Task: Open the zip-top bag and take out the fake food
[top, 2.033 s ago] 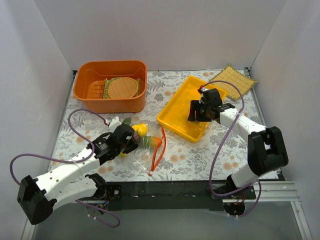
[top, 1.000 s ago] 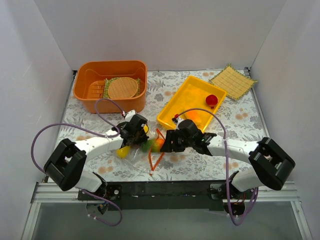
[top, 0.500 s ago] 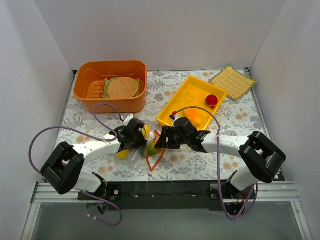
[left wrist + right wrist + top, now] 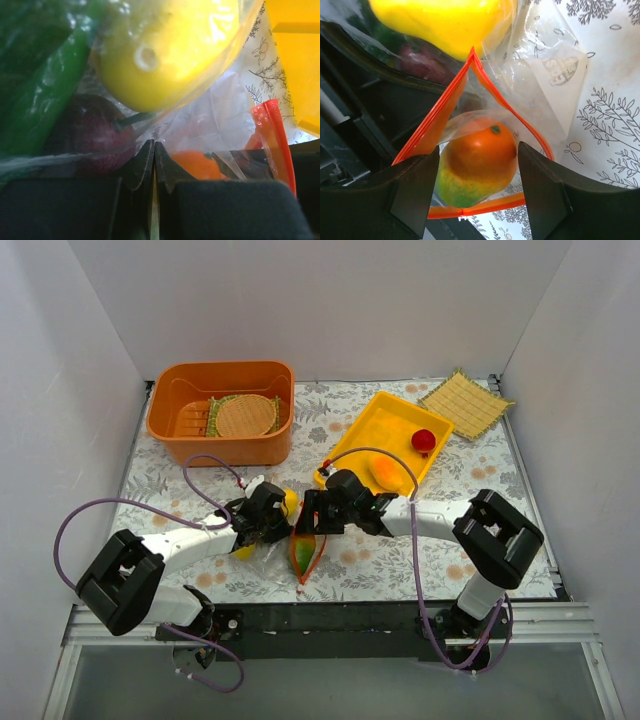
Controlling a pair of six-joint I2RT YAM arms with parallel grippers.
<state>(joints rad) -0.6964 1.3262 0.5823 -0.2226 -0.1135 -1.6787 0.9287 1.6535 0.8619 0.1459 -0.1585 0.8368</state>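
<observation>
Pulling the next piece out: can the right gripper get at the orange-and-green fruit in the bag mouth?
Probably yes. The right gripper is open, a finger on each side of the orange-and-green fruit, which sits in the open mouth of the zip-top bag. Clear film may drape its top.

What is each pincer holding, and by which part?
Left pincer pinches the bag by its clear film. Right pincer straddles the orange-green fruit in the bag mouth; grip unclear.

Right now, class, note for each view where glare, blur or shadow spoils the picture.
Top external: even light, sharp, only faint shadows. Left wrist: glare bleaches the yellow fruit; near fingers blurred. Right wrist: orange fruit sharp, dark fingers soft.
</observation>
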